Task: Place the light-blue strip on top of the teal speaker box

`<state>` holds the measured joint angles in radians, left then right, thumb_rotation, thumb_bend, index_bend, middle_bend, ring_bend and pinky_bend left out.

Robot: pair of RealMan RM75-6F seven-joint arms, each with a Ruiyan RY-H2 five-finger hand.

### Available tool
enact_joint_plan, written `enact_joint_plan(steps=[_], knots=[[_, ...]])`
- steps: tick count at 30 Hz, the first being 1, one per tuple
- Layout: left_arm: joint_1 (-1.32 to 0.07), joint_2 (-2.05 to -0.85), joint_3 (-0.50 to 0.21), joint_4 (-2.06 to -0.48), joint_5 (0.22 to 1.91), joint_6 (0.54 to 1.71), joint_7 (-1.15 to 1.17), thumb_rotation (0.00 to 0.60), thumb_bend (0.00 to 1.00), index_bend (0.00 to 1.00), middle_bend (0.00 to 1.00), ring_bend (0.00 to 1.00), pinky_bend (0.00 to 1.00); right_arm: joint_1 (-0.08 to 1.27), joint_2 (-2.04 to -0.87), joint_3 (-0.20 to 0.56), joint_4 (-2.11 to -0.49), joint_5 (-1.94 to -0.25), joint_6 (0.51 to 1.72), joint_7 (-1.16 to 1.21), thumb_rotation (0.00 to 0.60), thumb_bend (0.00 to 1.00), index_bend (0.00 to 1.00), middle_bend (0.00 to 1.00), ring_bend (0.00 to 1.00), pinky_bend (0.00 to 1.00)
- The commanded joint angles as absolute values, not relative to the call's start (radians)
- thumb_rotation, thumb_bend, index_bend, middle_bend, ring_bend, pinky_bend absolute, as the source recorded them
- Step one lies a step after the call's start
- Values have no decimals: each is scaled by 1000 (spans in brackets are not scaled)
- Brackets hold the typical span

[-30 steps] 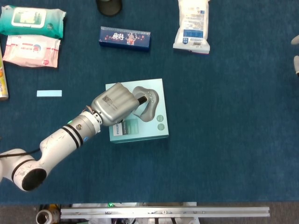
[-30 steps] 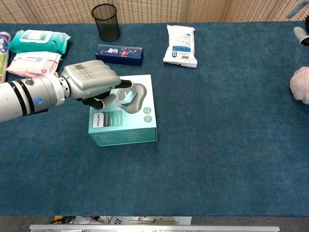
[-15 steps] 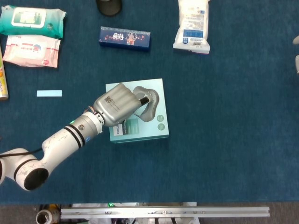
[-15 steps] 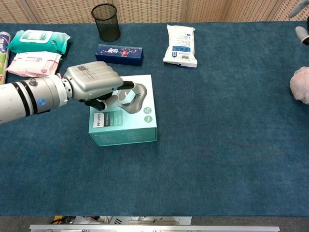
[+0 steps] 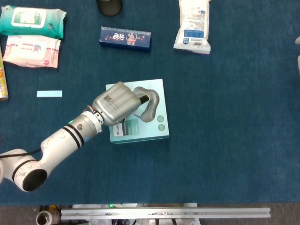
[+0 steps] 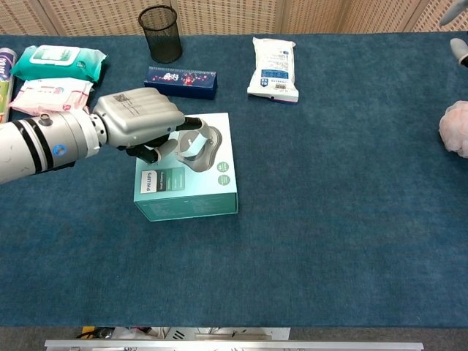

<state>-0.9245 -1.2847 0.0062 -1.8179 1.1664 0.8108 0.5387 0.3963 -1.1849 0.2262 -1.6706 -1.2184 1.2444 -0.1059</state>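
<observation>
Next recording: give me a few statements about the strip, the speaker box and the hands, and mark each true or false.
1. The light-blue strip lies on the cloth, left of the teal speaker box. True.
2. The left hand is over the box top. True.
3. The left hand holds the strip. False: the strip lies apart from it, untouched.
4. The black mesh cup stands on the box. False: it stands at the far edge, behind the dark blue carton.
5. The white pouch lies beyond the box, to the right. True.

left hand (image 5: 117,104) over box (image 5: 154,129), strip (image 5: 49,93) unobstructed
</observation>
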Motion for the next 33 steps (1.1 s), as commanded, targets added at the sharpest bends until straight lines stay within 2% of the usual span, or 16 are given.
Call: enact_joint_plan(steps=[1, 7, 11, 14, 19, 21, 24, 29, 33], knots=[[-918, -1279, 2, -1824, 1169, 824, 531, 600, 738, 178, 1000, 1000, 943, 395, -1180, 228, -1674, -1221, 1248, -105, 600, 408, 396, 866, 990, 1000], [-859, -1228, -8, -1838, 1214, 919, 468, 600, 734, 169, 992, 1000, 942, 382, -1150, 232, -1692, -1233, 1267, -96, 600, 408, 394, 866, 985, 1000], [-804, -1179, -4, -1843, 1249, 993, 419, 600, 719, 146, 948, 982, 918, 368, -1117, 222, -1703, -1242, 1270, -93, 600, 403, 379, 828, 904, 1000], [-740, -1133, 7, -1840, 1282, 1073, 370, 600, 685, 125, 876, 900, 883, 350, -1086, 209, -1712, -1238, 1268, -93, 600, 341, 372, 750, 795, 986], [-617, -1096, 25, -1803, 1320, 1219, 273, 600, 497, 113, 662, 666, 797, 316, -1065, 188, -1707, -1235, 1286, -91, 600, 250, 368, 599, 619, 840], [-572, -1096, 33, -1778, 1323, 1261, 234, 600, 443, 113, 556, 564, 716, 302, -1064, 179, -1703, -1240, 1300, -92, 600, 228, 368, 557, 575, 795], [-500, -1091, 47, -1744, 1318, 1323, 195, 600, 385, 113, 451, 419, 581, 279, -1065, 169, -1694, -1247, 1324, -88, 600, 211, 364, 515, 522, 716], [-377, -1101, 59, -1686, 1317, 1444, 137, 600, 367, 113, 348, 308, 437, 249, -1071, 155, -1673, -1265, 1361, -84, 600, 195, 364, 501, 496, 668], [-289, -1110, 66, -1652, 1308, 1519, 95, 600, 356, 114, 334, 290, 407, 226, -1075, 144, -1668, -1278, 1386, -91, 600, 182, 364, 494, 481, 647]])
